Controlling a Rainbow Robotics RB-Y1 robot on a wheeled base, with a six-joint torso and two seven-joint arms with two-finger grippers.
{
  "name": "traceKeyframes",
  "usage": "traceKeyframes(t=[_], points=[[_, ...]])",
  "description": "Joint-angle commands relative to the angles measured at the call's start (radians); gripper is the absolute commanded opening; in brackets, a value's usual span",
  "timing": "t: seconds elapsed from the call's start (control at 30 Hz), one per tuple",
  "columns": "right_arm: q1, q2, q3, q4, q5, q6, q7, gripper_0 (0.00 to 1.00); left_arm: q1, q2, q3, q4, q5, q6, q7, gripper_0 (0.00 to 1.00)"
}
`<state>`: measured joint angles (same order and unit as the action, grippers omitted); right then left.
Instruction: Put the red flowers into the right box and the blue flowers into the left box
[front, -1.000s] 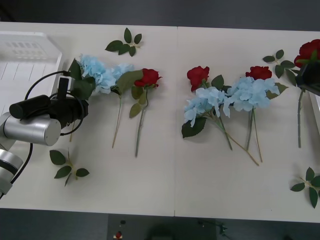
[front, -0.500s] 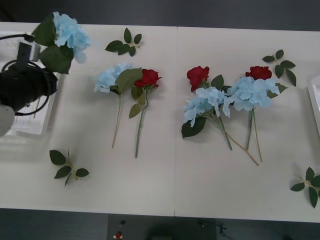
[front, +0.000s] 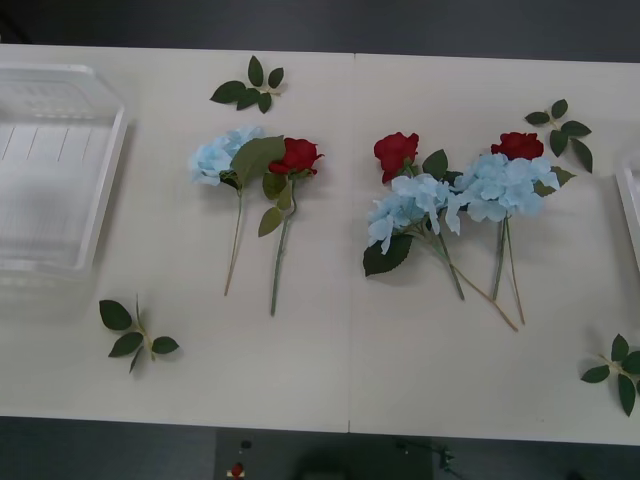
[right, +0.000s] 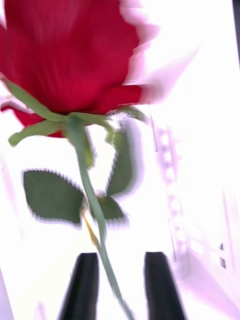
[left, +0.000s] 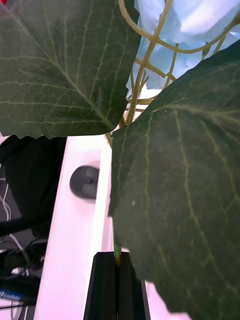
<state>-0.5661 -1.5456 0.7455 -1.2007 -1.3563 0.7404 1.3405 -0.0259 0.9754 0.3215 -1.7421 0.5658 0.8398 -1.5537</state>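
A: What is held?
B: A blue flower (left: 195, 20) is pinched by the left gripper (left: 119, 285), big leaves (left: 60, 65) blocking the view. A rose (right: 70, 55) stem lies between the right gripper's (right: 120, 287) spread fingers.

A: And the table (front: 350, 370)?
B: Other flowers and leaf sprigs (front: 135, 335) are scattered mid-table; the tray (front: 100, 190) sits at its left edge.

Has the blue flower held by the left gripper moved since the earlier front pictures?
Yes. A second ago it lay beside the left box; it was then lifted above that box's corner. Now the left gripper holds the blue flower by its stem.
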Motion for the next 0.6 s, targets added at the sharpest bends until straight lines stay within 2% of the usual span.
traceKeyframes(t=[0.03, 0.07, 0.13, 0.2, 0.43, 0.6], points=[[-0.014, -0.005, -0.012, 0.003, -0.006, -0.013, 0.009, 1.0, -0.029, 0.026, -0.01, 0.032, 0.003, -0.001, -0.016, 0.57], [-0.014, -0.004, -0.012, 0.001, -0.009, -0.013, 0.009, 1.0, -0.031, 0.026, -0.01, 0.032, 0.003, -0.001, -0.019, 0.73], [-0.014, -0.001, -0.012, -0.006, -0.018, -0.013, 0.009, 1.0, -0.031, 0.026, -0.01, 0.03, 0.003, -0.001, -0.025, 0.92], [-0.014, -0.001, -0.012, -0.016, -0.04, -0.013, 0.011, 1.0, -0.032, 0.026, -0.016, 0.027, 0.003, 0.001, -0.029, 0.97], [0.022, -0.001, -0.012, -0.117, -0.198, -0.035, 0.0, 1.0, -0.029, 0.023, -0.079, -0.05, 0.14, 0.03, -0.091, 0.99], [0.077, 0.002, -0.012, -0.217, -0.29, -0.118, -0.023, 1.0, -0.086, -0.049, -0.159, -0.186, 0.236, 0.194, -0.111, 0.99]])
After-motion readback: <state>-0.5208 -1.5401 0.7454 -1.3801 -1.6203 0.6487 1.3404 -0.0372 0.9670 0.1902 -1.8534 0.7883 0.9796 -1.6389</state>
